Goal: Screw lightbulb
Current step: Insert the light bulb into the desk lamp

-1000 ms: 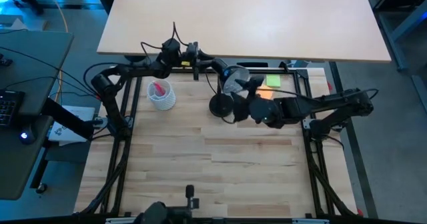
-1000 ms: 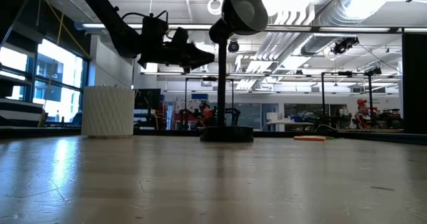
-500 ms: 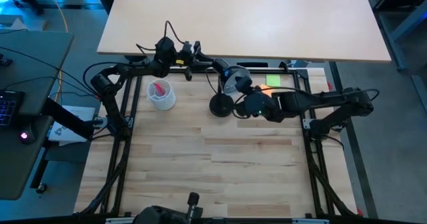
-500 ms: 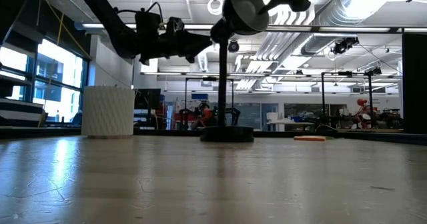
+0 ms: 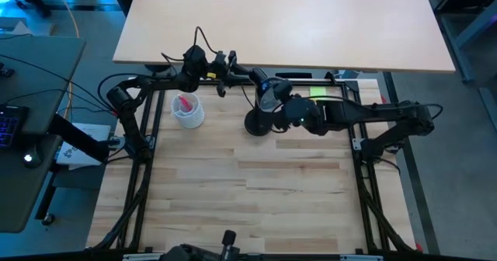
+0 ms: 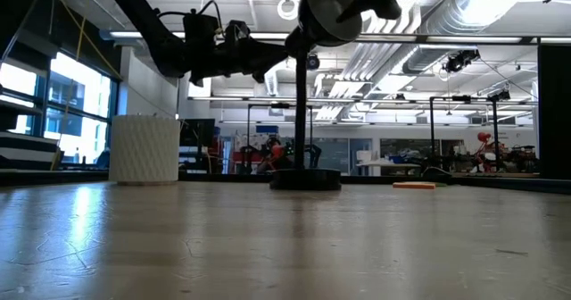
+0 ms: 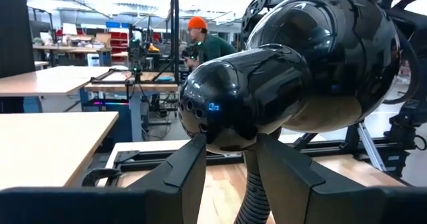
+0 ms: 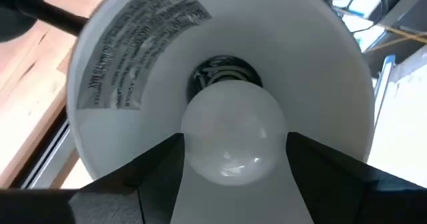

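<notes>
Right end effector [image 8: 230,174] grips smooth frosted pear-shaped lightbulb [image 8: 231,134] inside lamp shade [image 8: 133,71].

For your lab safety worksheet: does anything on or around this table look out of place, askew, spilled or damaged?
Nothing stands out. The lamp stands upright on the table, the left gripper around its neck. The right gripper holds the bulb at the socket inside the shade. The cup is upright, nothing spilled.

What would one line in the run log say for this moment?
step: seating lightbulb in lamp shade | right gripper: shut on lightbulb at socket | left gripper: astride lamp neck behind head
</notes>
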